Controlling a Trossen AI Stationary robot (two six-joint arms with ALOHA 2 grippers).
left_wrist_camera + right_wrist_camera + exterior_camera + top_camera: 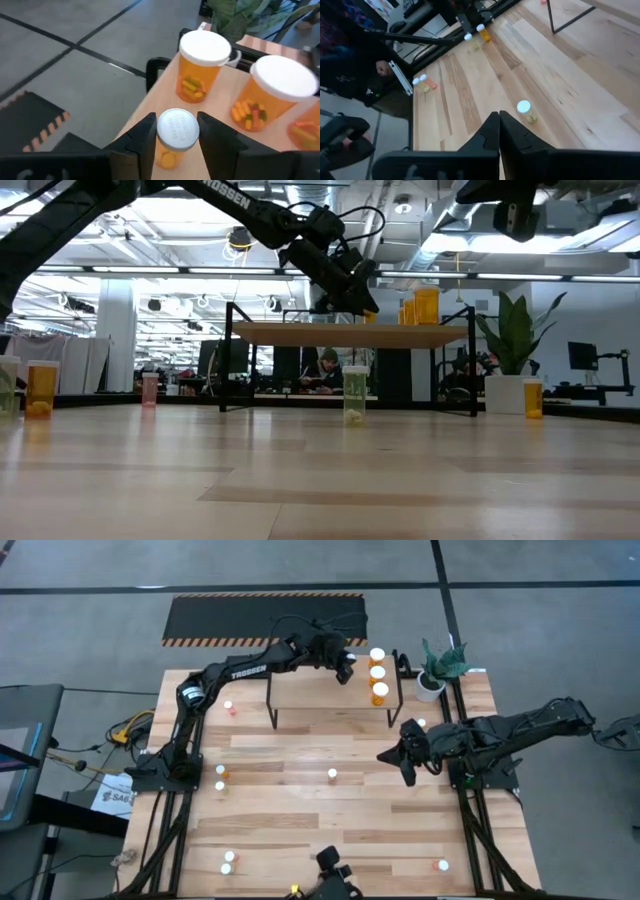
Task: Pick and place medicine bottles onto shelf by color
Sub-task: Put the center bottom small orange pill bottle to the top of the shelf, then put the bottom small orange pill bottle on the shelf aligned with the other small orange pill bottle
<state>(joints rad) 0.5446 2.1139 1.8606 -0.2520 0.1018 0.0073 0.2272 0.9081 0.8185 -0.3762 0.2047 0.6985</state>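
Nearest me, small bottles [227, 861] stand scattered along the table's front edge, more mid-table, none sorted yet. The right gripper [409, 772] waits over the table's right side, jaws shut, empty. Farther back, three orange bottles [377, 674] line the shelf [150, 107], where the left gripper [175, 137] brackets a fourth small orange bottle [176, 137], jaws narrow, seemingly loosening.

Light-wood shelf [300, 690] on thin black legs at the far side of the table, top level. Three larger orange medicine bottles [378, 674] with white caps upright in a row on its right end. A smaller orange bottle [173, 137], white-capped and upright, at the shelf's far edge between the left end effector [175, 137] fingers. Remaining tiny bottles [332, 774] scattered upright on the table, one pale yellow-green near the middle.
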